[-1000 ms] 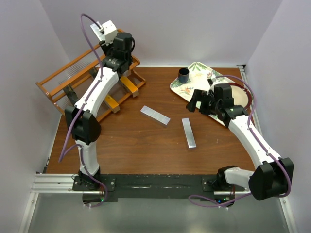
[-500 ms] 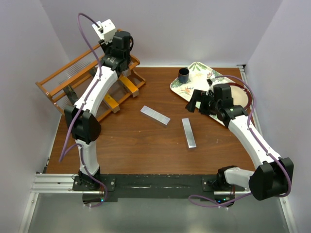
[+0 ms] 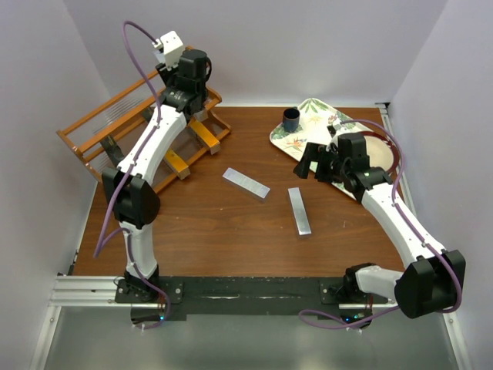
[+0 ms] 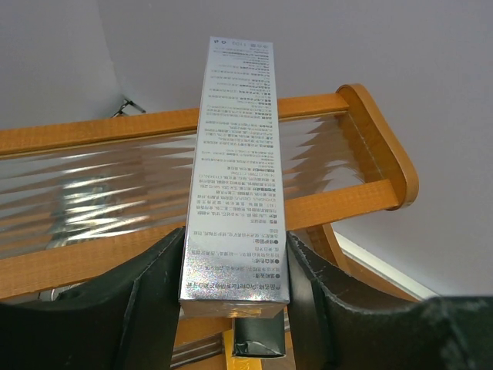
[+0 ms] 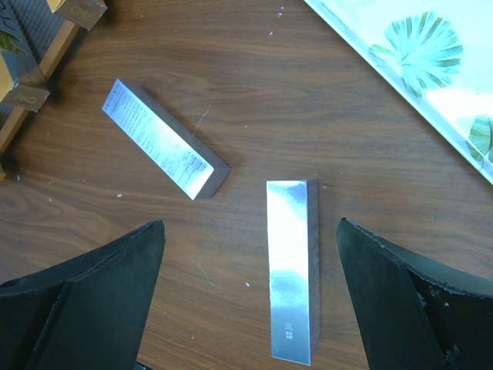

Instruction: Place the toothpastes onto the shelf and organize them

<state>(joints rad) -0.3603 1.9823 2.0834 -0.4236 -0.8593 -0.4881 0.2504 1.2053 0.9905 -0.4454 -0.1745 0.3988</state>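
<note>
Seen from the top camera, the left wrist has not lifted since a second ago, so the left gripper [image 3: 177, 77] sits at the same height at the right end of the shelf [image 3: 96, 127], which stands at the table's far left. The right gripper [image 3: 311, 161] has stayed where it was, just beside the floral tray [image 3: 308, 114] that carries the dark cup [image 3: 291, 119]. Two silver toothpastes lie flat on the table [image 3: 231, 239] exactly where they lay before: the angled carton [image 3: 246, 183] and, near it but apart, the lengthwise carton [image 3: 300, 210]. Orange-gold cartons [image 3: 178, 164] rest on the shelf's near side. In the left wrist view the jaws are clamped on the near end of the held carton [image 4: 235, 169], with one finger against each long side. It points away toward the shelf's orange rails, and its silver face has a rainbow sheen and is covered in fine print. Whether its far end touches a rail cannot be told. In the right wrist view the jaws are spread wide and hold nothing above the bare wood. The lengthwise carton lies between the fingers, mirror-plain with a small mark near its close end. The angled carton lies up and to the left, printed face up and one dark side showing.
</note>
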